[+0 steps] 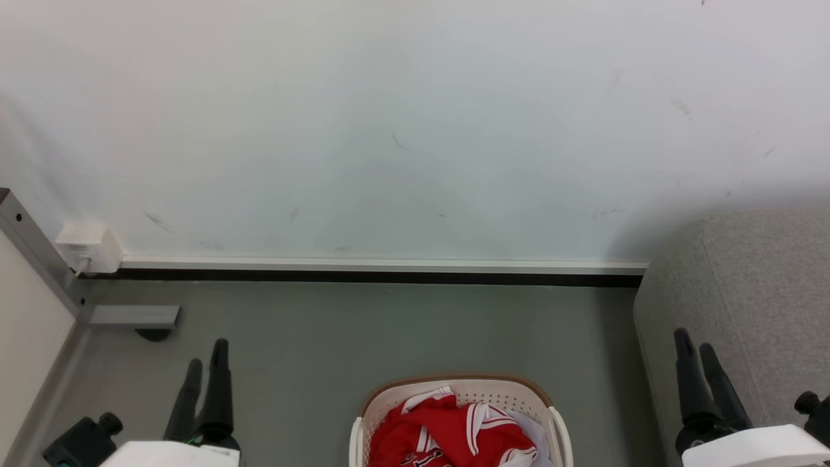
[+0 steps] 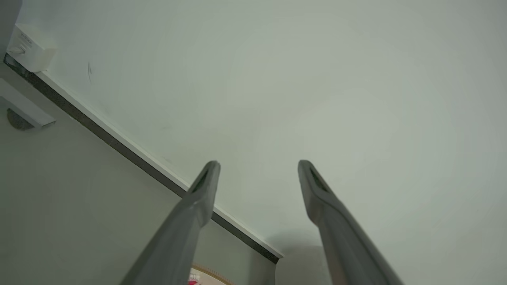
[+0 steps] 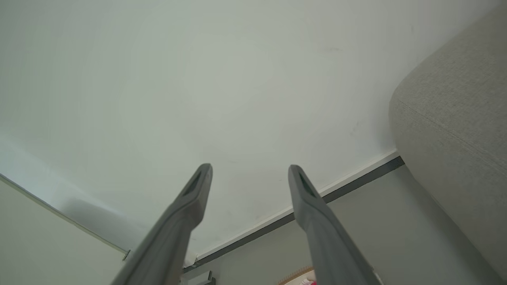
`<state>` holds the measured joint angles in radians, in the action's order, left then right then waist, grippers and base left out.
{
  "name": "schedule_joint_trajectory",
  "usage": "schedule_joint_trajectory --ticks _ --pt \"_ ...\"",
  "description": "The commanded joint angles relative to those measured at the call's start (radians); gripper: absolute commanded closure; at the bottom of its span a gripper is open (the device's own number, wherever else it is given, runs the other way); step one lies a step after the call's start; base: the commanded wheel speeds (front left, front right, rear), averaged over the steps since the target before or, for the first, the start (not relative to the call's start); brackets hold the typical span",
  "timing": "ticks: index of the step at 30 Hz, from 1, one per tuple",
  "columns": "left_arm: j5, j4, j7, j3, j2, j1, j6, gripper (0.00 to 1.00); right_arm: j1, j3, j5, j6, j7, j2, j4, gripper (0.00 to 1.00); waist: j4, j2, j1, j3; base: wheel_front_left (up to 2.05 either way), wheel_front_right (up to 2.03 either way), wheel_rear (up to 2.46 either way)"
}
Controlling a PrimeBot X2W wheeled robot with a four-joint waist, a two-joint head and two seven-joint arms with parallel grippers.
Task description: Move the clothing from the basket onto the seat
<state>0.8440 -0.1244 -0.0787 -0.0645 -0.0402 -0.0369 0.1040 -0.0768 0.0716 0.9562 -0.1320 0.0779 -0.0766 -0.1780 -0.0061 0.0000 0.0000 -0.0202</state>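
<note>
Grey floor [image 1: 389, 324], pale scuffed wall [image 1: 415, 130] behind. Left end effector [image 1: 207, 353] sits low on the robot's left, fingers spread apart, gripping nothing, tips aimed at the wall. Right end effector [image 1: 693, 342] sits low on the right, fingers also apart and empty, just in front of the sofa [image 1: 746, 285] side. Both are clear of the basket [image 1: 467, 384], which stands on the floor between them, close to the robot. Red jersey [image 1: 447, 431] lies crumpled inside the basket, white trim showing, pale cloth [image 1: 535, 434] tucked at its right. Sofa stands right of the basket, not touching it. White wall box [image 1: 87, 246] and metal leg [image 1: 39, 253] at far left.
</note>
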Motion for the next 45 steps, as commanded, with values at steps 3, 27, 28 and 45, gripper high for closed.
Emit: schedule_joint_trajectory --ticks 3,27,28,45 --pt "-0.112 0.016 -0.018 0.013 -0.009 0.001 -0.006 0.0 -0.018 0.041 -0.092 0.001 0.019 -0.03 0.001 0.0 0.0 0.0 0.0 -0.002 0.0 0.0 0.0" --pt "-0.403 0.035 -0.084 0.052 -0.018 0.013 -0.031 0.0 -0.012 0.072 -0.374 0.001 0.084 -0.021 0.006 0.0 -0.001 0.0 0.0 -0.017 0.0 0.0 0.0" --pt "-0.411 0.036 -0.086 0.052 -0.019 0.014 -0.031 0.0 -0.011 0.072 -0.382 0.001 0.086 -0.02 0.005 0.0 -0.001 0.0 0.0 -0.018 0.0 0.0 0.0" --pt "-0.565 0.026 -0.126 0.051 -0.02 0.025 -0.032 0.0 -0.007 0.089 -0.528 0.002 0.127 -0.015 -0.012 0.0 -0.003 0.0 0.0 -0.03 0.0 0.0 0.0"
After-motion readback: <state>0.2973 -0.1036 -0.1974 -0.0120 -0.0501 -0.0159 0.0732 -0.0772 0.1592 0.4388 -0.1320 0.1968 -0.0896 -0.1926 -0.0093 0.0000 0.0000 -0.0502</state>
